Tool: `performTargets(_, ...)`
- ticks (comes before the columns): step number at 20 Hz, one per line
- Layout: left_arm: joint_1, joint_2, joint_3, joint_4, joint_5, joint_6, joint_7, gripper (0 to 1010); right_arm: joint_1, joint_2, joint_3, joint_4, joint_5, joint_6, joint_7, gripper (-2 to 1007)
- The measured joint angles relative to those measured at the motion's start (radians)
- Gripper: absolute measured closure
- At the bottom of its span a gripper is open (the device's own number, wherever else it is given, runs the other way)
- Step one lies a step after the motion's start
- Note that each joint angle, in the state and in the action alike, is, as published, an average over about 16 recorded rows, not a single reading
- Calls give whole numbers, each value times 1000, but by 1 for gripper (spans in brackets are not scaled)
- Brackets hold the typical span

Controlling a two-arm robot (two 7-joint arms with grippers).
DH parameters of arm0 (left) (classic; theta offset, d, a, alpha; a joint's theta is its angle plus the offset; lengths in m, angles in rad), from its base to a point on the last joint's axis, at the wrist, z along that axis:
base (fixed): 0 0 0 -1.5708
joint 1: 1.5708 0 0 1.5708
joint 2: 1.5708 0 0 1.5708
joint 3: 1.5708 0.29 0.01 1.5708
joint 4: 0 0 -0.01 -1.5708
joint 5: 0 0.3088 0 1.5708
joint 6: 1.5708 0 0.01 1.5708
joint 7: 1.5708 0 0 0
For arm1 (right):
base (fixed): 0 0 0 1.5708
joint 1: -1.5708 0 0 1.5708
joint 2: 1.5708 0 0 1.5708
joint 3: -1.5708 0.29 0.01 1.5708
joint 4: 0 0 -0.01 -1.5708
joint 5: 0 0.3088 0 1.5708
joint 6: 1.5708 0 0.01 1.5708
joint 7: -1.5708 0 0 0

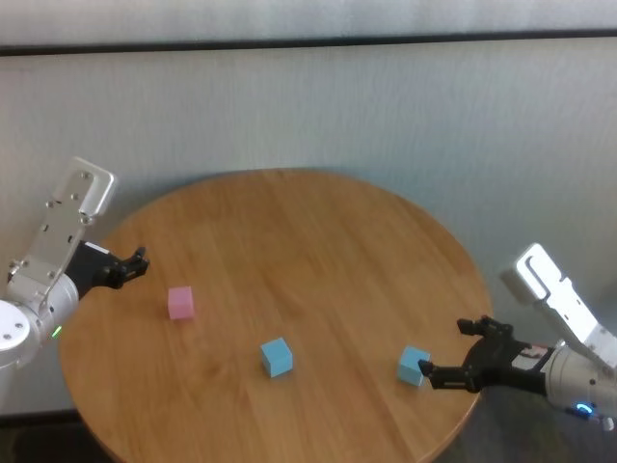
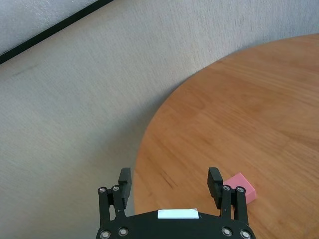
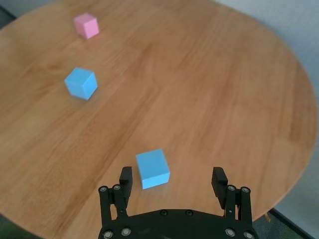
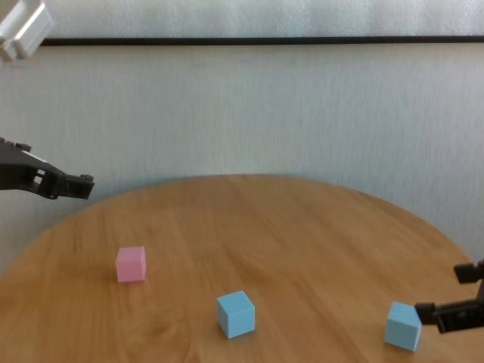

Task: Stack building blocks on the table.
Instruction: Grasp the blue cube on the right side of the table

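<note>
You are looking at three blocks lying apart on the round table (image 1: 289, 222), and none is stacked yet. The pink block (image 1: 180, 302) is sitting at the left of the head view. The middle blue block (image 1: 276, 357) is sitting low in the center. The right blue block (image 1: 414, 366) is sitting at the lower right, close to the table's rim.

Your right gripper (image 1: 455, 359) is hanging just beside that right blue block with its fingers spread wide and nothing in them. In the right wrist view the right blue block is lying in front of the open fingers, nearer one finger than the other. It looks like the gripper is lining up to pick this block first.

Your left gripper (image 1: 135, 261) is floating over the left rim, near the pink block but not touching it. Its fingers are spread wide too, and they are holding nothing.

The right blue block is sitting near the edge, so a bump could push it off. The middle of the table is giving you lots of bare wood, so that looks like a good spot for building the stack.
</note>
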Motion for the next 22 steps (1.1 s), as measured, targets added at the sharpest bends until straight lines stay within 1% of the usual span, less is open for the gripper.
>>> performTargets(6, 0, 0, 0, 0, 0, 0, 0, 8, 36, -18, -25, 53, -38, -15, 48, 0)
performTargets(10, 0, 0, 1, 0, 0, 1, 0, 8, 59, -33, -37, 85, -57, -26, 79, 0)
performTargets(16, 0, 0, 1, 0, 0, 1, 0, 8, 91, -54, -46, 128, -74, -36, 121, 0)
performTargets(22, 0, 0, 1, 0, 0, 1, 0, 8, 112, -69, -52, 158, -83, -38, 155, 0)
